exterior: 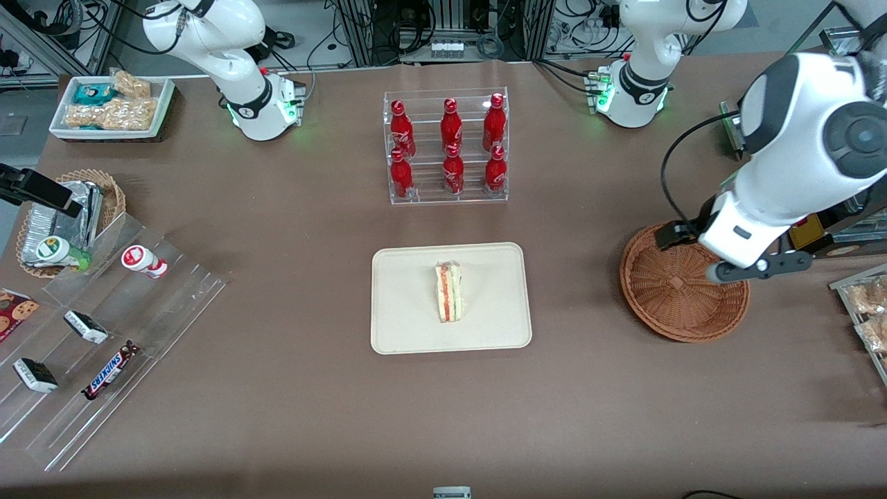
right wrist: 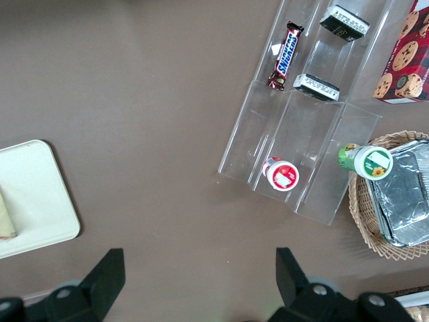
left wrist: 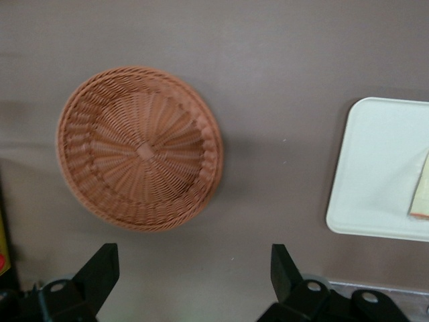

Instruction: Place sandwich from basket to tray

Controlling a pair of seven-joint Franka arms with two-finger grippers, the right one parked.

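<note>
The sandwich [exterior: 448, 291] is a pale wedge with red and green layers and lies on the cream tray [exterior: 402, 277] at the middle of the table. The reddish-brown wicker basket [exterior: 682, 294] sits toward the working arm's end and holds nothing. My left gripper [exterior: 745, 270] hangs above the basket's edge, open and empty. In the left wrist view the gripper [left wrist: 193, 258] shows two black fingers [left wrist: 100, 265] spread wide over bare table beside the basket [left wrist: 137, 147]. The tray's corner [left wrist: 375, 174] and a sliver of the sandwich [left wrist: 421, 198] show there too.
A clear rack of red bottles [exterior: 447, 149] stands farther from the front camera than the tray. A clear stepped rack with snacks [exterior: 104, 333], a tan basket with foil packs [exterior: 69, 222] and a white snack bin [exterior: 111, 107] lie toward the parked arm's end. Packaged snacks [exterior: 866, 312] lie beside the wicker basket.
</note>
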